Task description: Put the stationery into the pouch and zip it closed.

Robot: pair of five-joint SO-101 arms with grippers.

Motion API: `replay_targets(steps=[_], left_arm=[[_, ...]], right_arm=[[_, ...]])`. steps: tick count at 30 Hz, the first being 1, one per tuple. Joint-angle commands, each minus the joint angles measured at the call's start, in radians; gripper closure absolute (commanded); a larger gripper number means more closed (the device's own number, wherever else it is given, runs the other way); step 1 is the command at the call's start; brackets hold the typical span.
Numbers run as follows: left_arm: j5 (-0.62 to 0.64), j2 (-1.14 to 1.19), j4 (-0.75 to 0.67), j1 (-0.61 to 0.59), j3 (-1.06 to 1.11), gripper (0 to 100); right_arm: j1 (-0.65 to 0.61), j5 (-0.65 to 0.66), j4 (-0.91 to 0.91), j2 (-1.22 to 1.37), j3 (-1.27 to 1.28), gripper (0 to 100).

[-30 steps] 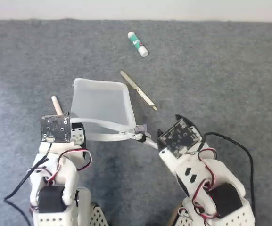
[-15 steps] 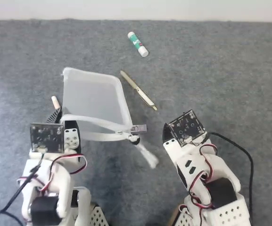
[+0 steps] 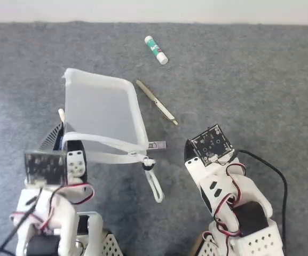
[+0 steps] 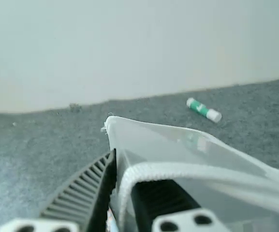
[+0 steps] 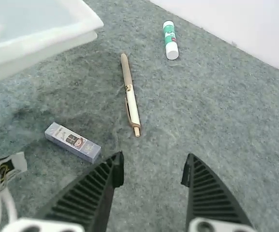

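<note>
L gripper looks clamped on the near rim of the pouch: one ridged finger outside the wall, the other inside, w/ the white zip edge between them. Pouch is translucent and is held up above the grey carpet w/ its mouth gaping toward the arms. A white strap trails from its zip corner. R gripper hovers over bare carpet near that corner, jaws apart, nothing in them. A small box lies between pouch and R gripper. Pen lies diagonally just past the pouch's right side, not touching. Glue stick is farther off, near the wall. A pale stick end pokes out at the pouch's left, poss. a pencil.
</note>
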Motion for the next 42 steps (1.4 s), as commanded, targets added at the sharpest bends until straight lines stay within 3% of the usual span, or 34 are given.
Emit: replay_targets(steps=[1,6,9,12,20,33,42], left_arm=[[0.035,0.130,-0.009,0.000,-0.068,99],[0.043,0.160,-0.011,-0.002,-0.077,99],[0.063,0.160,-0.032,-0.084,-0.079,99],[0.087,0.164,-0.037,-0.147,-0.079,99],[0.087,0.164,-0.031,-0.152,-0.068,99],[0.087,0.160,-0.034,-0.152,-0.036,99],[0.086,0.160,-0.035,-0.153,-0.031,99]], right_arm=[[0.001,-0.012,-0.013,-0.015,-0.017,80.9],[0.001,-0.011,-0.008,-0.013,-0.029,80.9],[0.001,-0.008,-0.005,0.033,-0.072,80.9],[0.001,-0.006,-0.008,0.160,-0.153,80.9],[0.001,-0.006,-0.016,0.573,-0.431,80.9],[0.001,-0.003,-0.309,0.966,-0.569,80.9],[0.001,-0.003,-0.366,1.254,-0.787,80.6]])
